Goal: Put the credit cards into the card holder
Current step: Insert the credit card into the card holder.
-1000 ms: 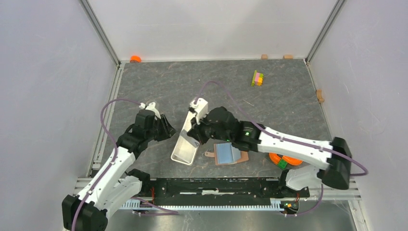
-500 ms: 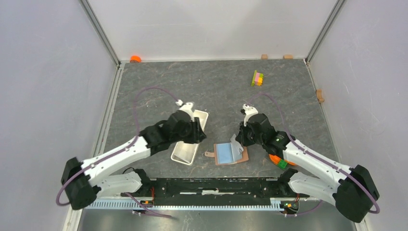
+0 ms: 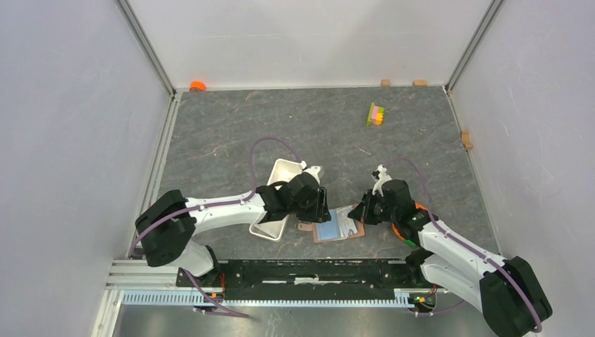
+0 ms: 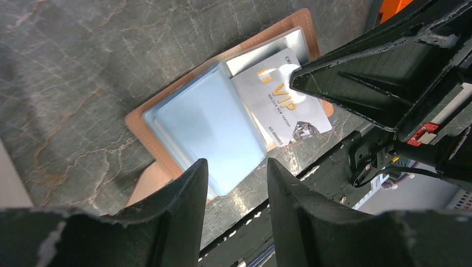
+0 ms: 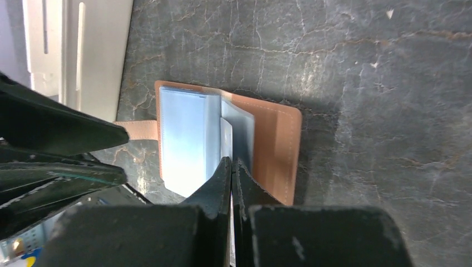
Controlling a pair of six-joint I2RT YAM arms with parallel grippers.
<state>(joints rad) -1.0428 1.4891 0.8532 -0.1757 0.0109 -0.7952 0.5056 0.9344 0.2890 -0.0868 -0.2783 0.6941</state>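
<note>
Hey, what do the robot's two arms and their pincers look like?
The left arm and right arm have white links with black joints and bases. A thin purple cable runs along each. The left pincer and right pincer have black, tapered, scuffed fingers.

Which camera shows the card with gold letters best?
Left wrist camera: the card is held face up by the right pincer at the wallet, letters readable. Right wrist shows only its edge; the top view, a tiny pale patch.

Dark grey marbled tabletop (image 3: 231,133). Card holder (image 3: 356,230) lay open near front edge, white tray (image 3: 286,170) just left of it. Coloured block stack (image 3: 376,114) stood far right. Small orange object (image 3: 198,86) sat at far-left corner.
</note>
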